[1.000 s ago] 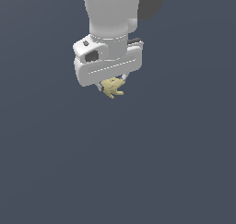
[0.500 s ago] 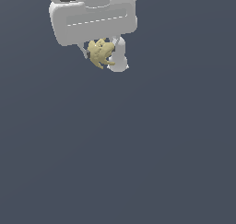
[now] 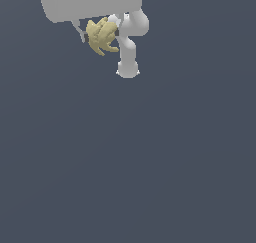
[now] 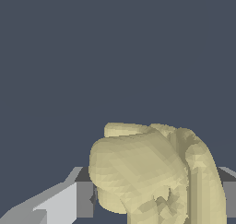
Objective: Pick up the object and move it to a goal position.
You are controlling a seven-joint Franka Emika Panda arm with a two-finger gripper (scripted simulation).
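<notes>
Filling the near field of the wrist view, the object (image 4: 152, 172), pale yellow and lobed, sits clamped between the claw (image 3: 100, 37) fingers, a grey finger (image 4: 76, 197) showing on each side of it; the grip looks taken across its bulk so the lobes hang free below; farther off, in the exterior view, the object (image 3: 102, 35) hangs just under the claw's white body, clear of any surface, with the arm's links (image 3: 130, 42) beyond; transport to the goal seems underway, no goal marker showing.
</notes>
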